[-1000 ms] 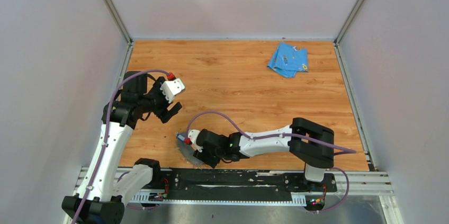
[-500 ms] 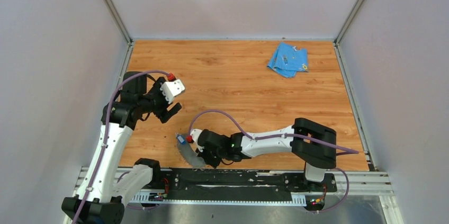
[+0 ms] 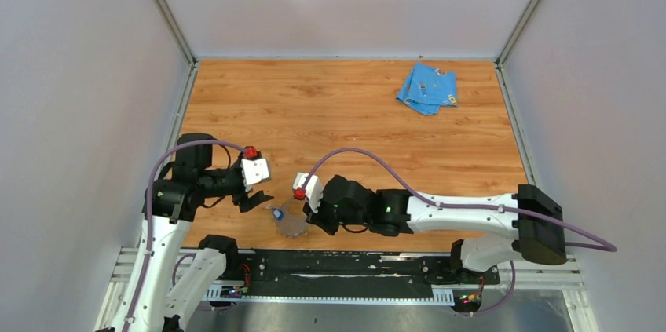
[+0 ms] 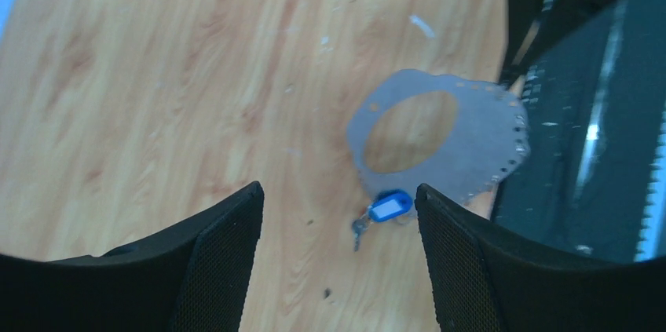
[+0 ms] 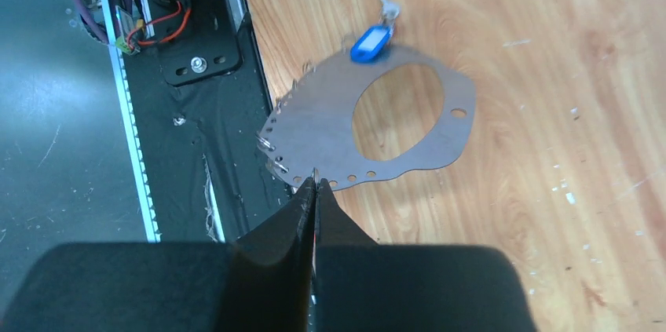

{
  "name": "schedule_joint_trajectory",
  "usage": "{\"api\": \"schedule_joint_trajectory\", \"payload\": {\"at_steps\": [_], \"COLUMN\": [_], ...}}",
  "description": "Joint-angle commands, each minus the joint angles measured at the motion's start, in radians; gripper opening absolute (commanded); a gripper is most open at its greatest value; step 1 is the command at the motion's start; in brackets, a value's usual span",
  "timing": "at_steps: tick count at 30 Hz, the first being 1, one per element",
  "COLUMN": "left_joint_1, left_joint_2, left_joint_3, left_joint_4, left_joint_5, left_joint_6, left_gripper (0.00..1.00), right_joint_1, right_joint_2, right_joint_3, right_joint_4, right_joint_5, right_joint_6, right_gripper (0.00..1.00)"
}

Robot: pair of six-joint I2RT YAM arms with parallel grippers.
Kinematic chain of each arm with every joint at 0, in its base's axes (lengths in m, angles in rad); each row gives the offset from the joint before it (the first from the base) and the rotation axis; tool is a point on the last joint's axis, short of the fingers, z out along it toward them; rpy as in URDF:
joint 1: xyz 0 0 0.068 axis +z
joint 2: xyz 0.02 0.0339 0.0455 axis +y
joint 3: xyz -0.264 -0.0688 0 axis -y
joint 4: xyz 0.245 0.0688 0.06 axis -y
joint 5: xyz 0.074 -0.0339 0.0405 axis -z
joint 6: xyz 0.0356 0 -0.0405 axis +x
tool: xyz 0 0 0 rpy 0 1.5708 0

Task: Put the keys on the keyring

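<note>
**Desk:** What is the top camera giving you?

**Operator:** I'm seeing the keyring [image 3: 292, 227] held up by my right gripper above the wood, close to the near edge of the surface [image 3: 353, 128]. The blue-headed key [image 3: 277, 213] is lying against its far-left rim. My left gripper [image 3: 255, 200] is hovering just left of that key, jaws spread wide and carrying nothing. My right gripper [image 3: 306, 220] is reaching in from the right, at the ring's right side. A light-blue cloth [image 3: 426, 89] is sitting well apart, near the far right corner.

**Desk:** And the left wrist?

**Operator:** I'm looking down between two spread black fingers [image 4: 224, 261]. The key's blue head is touching the keyring's rim, and its small metal blade is pointing away from the ring. Both are up in the air over the wood, and the key is showing in the gap between the fingers, nearer one side.

**Desk:** Right wrist?

**Operator:** The jaws are pressing fully together, and their tips are meeting right at the keyring's rim, along the stretch lined with small holes. They are pinching that rim. The key is lying on the opposite side of the oval opening.
</note>
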Motion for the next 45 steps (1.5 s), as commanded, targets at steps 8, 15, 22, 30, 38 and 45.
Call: {"api": "schedule_joint_trajectory", "payload": {"at_steps": [8,15,22,30,38,45], "left_joint_1": [-0.147,-0.205,-0.227,-0.230,-0.241,-0.243], "left_joint_2": [-0.028,0.089,0.198,0.199,0.186,0.196], "left_joint_3": [-0.080,-0.005,0.063,0.066,0.038,0.033], "left_joint_4": [-0.075,-0.075,-0.075,-0.075,-0.075,-0.075], "left_joint_5": [0.294,0.317,0.324,0.336,0.353,0.359], "left_joint_6": [0.077,0.182,0.180,0.190,0.145,0.146], "left_gripper": [0.71,0.66,0.56,0.41,0.27,0.21], "right_joint_1": [-0.008,-0.008,-0.009,-0.008,-0.009,-0.008], "right_joint_2": [-0.170,-0.155,-0.115,-0.073,-0.070,-0.091], "right_joint_3": [0.026,0.122,0.195,0.241,0.247,0.229], "right_joint_4": [-0.027,-0.048,-0.075,-0.092,-0.082,-0.031], "right_joint_5": [0.019,-0.026,-0.020,-0.017,-0.009,-0.011], "right_joint_6": [-0.261,-0.321,-0.356,-0.381,-0.376,-0.341], "right_gripper": [0.00,0.00,0.01,0.00,0.00,0.00]}}
